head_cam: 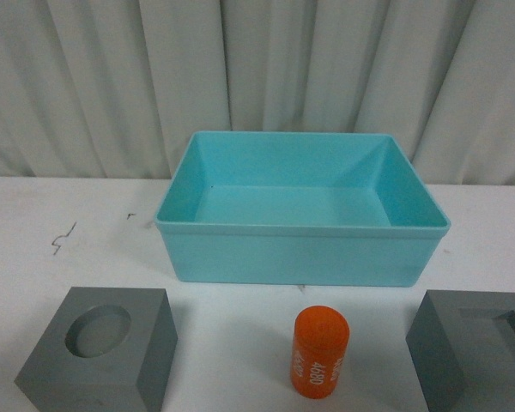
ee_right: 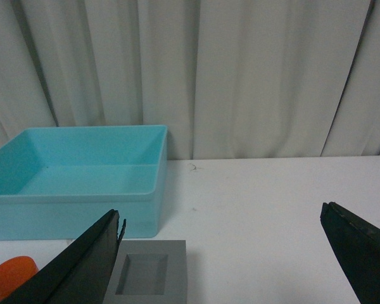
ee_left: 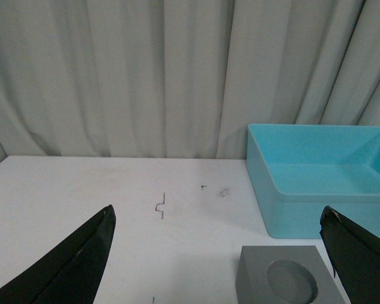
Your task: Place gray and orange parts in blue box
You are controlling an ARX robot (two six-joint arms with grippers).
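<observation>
- The left gripper (ee_left: 216,212) has its jaws spread wide with nothing between them. It hangs above the table on the near-left side of the blue box (head_cam: 300,257) and touches none of the parts.
- The gray cube with the round recess (head_cam: 99,348) sits on the table, recess up. It is in front of the blue box's front-left corner and apart from its wall, so it has not been placed.
- The blue box shows only its bare floor in all three views. By that, none of the task is done.
- The orange cylinder (head_cam: 319,352) stands upright with its white digits facing the camera. It is in front of the blue box's front wall, roughly at mid-width and clear of it, and still has to go in.
- The gray cube with the square recess (head_cam: 476,348) rests on the table in front of the blue box's front-right corner, apart from the wall. The front view cuts off part of it. It also still has to go in.
- The right gripper (ee_right: 220,212) is spread wide as well and carries nothing. It hangs on the near-right side of the blue box, with the square-recess cube and the orange cylinder just ahead of it.
- All three pick-and-place moves appear to remain. Each cube lies on the side of the nearer arm, and either arm could plausibly take the cylinder.
</observation>
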